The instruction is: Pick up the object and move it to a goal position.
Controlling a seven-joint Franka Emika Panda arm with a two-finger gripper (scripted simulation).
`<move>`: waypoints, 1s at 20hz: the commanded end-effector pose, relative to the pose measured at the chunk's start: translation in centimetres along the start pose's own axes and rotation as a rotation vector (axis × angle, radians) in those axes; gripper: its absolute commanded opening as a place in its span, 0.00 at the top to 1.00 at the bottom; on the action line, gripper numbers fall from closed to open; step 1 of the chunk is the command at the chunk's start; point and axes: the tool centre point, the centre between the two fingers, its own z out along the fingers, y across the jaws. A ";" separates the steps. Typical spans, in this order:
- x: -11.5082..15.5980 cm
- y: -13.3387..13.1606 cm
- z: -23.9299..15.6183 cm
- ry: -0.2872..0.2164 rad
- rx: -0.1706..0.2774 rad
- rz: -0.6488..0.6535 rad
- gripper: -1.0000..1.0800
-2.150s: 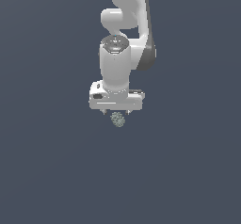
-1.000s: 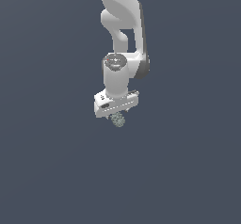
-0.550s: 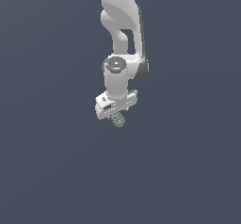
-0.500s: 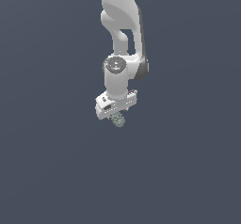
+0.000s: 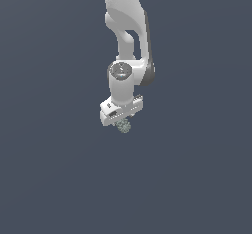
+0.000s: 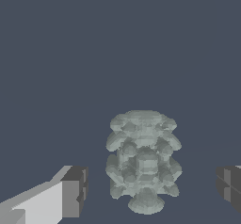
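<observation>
The arm [image 5: 129, 36] enters from the top centre of the exterior view and hangs straight down, so that the tool [image 5: 123, 125] sits just above the middle of the frame, pointing downward. The object [image 5: 123, 126], a small bumpy grey-green lump, shows directly beneath the tool's white body, at the level of the fingertips. In the wrist view the object [image 6: 143, 161] fills the lower centre of the frame, with one dark pad [image 6: 75, 191] at the lower left and the other at the lower right edge. A visible gap of background lies between each pad and the lump, so the tool stands part open, wide enough to straddle the object, and has hold of nothing that these views confirm. The object lies between the fingers, roughly centred; this placement is judged deliberate, giving both pads an even closing path onto the lump. Whether the object rests on a surface or is clear of one cannot be told, as the background is a uniform dark grey with no shadow or edge. No goal marker is visible in either view. Judgement: the task appears to be at the grasp stage, with the carry to the goal not yet done. The knobbly surface may let a pad seat unevenly.
</observation>
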 end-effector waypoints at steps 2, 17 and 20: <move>-0.1 -0.1 1.6 -0.001 0.001 -0.002 0.04; 0.0 0.0 4.0 -0.001 0.001 -0.004 1.00; 0.0 0.0 4.0 -0.001 0.001 -0.004 1.00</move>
